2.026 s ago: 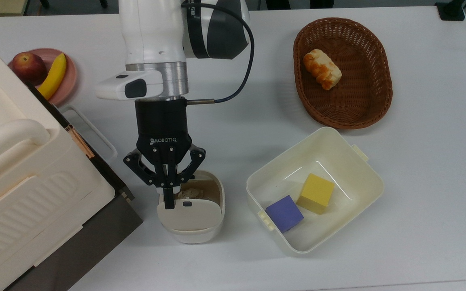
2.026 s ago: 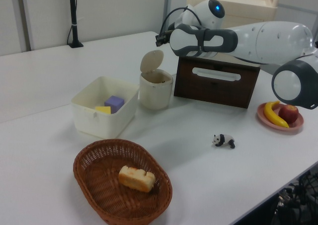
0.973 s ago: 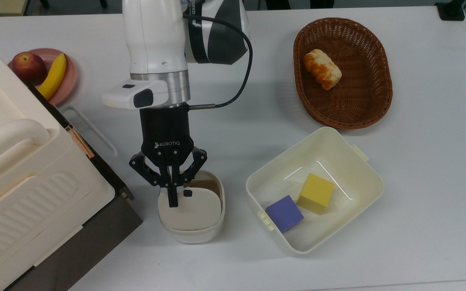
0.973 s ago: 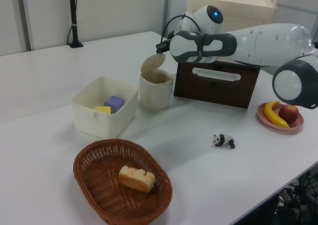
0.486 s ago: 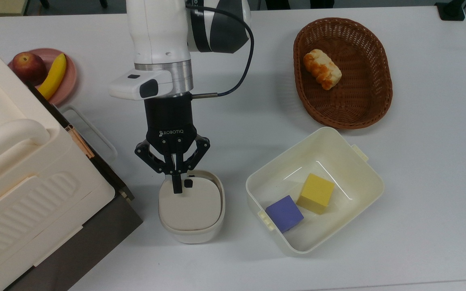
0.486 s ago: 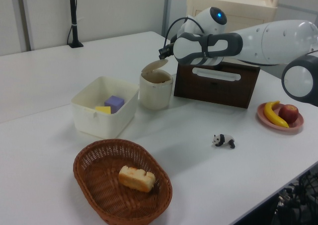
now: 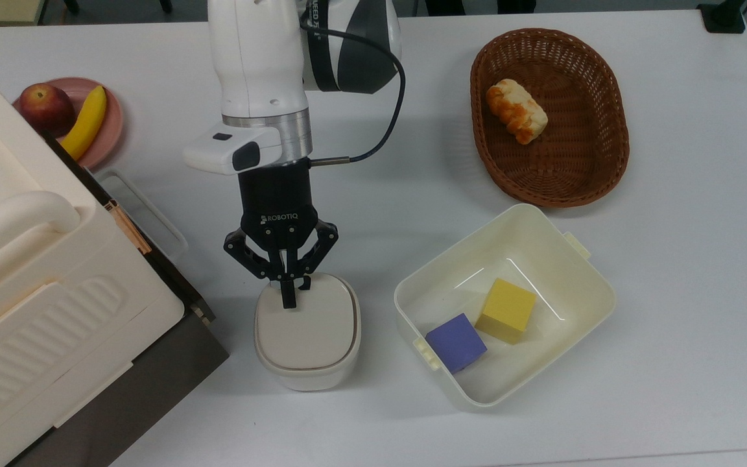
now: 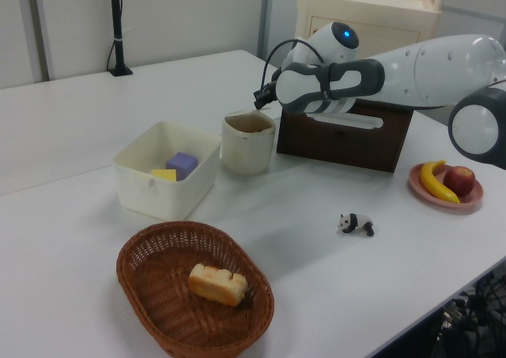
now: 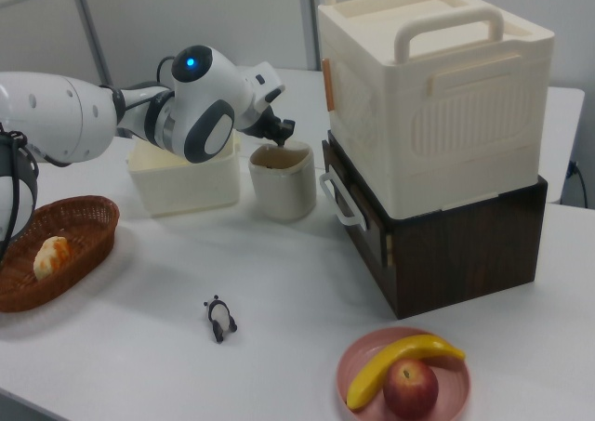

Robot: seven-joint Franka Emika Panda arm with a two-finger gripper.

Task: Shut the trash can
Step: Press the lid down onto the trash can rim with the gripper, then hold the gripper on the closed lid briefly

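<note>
So the trash can [image 7: 307, 332] sits on the white desk [image 7: 672, 292], between the dark wooden box [image 7: 153, 383] on the top view's left and the cream tub [image 7: 568, 259] with two cubes on the top view's right. Its lid is still partly open. The hand [image 7: 288, 299] has its fingers pinched together, tips touching the lid's far edge.

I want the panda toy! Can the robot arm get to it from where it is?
Probably yes. The panda toy lies alone on bare table, with nothing over it or crowding it. The end effector is at the trash can now, so the arm must swing over first.
</note>
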